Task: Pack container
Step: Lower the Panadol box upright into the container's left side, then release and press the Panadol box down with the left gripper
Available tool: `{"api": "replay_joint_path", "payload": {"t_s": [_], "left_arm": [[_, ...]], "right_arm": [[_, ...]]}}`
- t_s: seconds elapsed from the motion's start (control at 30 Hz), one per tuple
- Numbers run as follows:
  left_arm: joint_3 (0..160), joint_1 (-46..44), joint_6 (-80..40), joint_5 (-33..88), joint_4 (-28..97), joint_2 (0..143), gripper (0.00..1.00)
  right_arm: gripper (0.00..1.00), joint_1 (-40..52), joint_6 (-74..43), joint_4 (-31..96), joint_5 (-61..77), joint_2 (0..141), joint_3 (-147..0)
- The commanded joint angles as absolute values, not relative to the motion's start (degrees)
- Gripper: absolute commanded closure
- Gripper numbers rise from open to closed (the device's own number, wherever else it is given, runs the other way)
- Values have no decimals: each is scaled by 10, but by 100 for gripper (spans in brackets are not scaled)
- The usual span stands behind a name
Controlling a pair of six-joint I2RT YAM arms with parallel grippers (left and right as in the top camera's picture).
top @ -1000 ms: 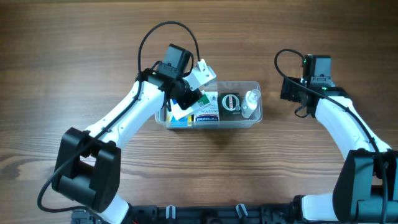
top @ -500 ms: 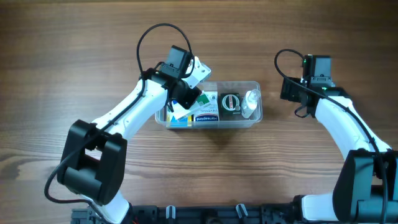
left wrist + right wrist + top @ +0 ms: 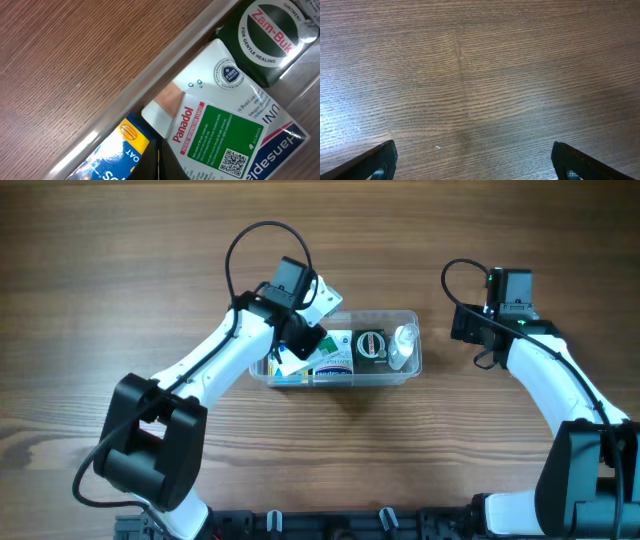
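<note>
Left pincer (image 3: 300, 340) was clenched, its dark fingertips (image 3: 159, 165) pressed together with nothing visible between them, hanging low over the left end of the clear, see-through plastic rectangular tub (image 3: 415, 340) with rounded corners and a rim. That container sat on the brown wooden table (image 3: 150, 240), roughly midway between the two arms. The left wrist view looked straight down past its translucent rim (image 3: 150, 82) onto the goods inside.

A white and green cardboard Panadol box (image 3: 210, 130) lay tilted just under the closed fingertips, beside a blue and yellow carton (image 3: 115, 155). A blue and white packet (image 3: 280, 150) lay part hidden beneath it. A dark green Zam-Buk ointment tin (image 3: 270, 35) sat next along, and a small clear bottle (image 3: 403, 345) filled the right end. The right pincer (image 3: 468, 330) stood released, fingers wide apart (image 3: 475, 162) over bare wood, well clear of the tub.

By the look of it, the tub would be light in itself and only modestly heavier with these small packs. Its thin walls would likely flex under a squeeze, and the smooth plastic would be slippery. The rim looked the stiffest part, so a hold there, at a short end wall, seemed the soundest. The right end, beside the bottle, lay unobstructed. The contents sat loose, so the tub would want keeping level, and a hard pinch mid-way along a long wall could bow it.
</note>
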State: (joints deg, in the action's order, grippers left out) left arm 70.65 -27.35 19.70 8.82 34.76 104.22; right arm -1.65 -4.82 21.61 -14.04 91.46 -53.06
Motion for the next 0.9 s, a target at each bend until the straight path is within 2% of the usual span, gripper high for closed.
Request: {"api": "replay_joint_path", "payload": {"t_s": [0.0,0.37,0.57,0.87], "left_arm": [[701,-288,188,91,356,1024,96],[701,-289,185,91,378,989,96],[701,-289,85,87,317,995,96],[701,-289,-66,63,329,1001,96]], "right_arm": [[0,-16,-45,214,-150,919,-528],[0,-16,-45,214,-150,919,-528],[0,-16,-45,214,-150,919,-528],[0,-16,-45,214,-150,919,-528]]}}
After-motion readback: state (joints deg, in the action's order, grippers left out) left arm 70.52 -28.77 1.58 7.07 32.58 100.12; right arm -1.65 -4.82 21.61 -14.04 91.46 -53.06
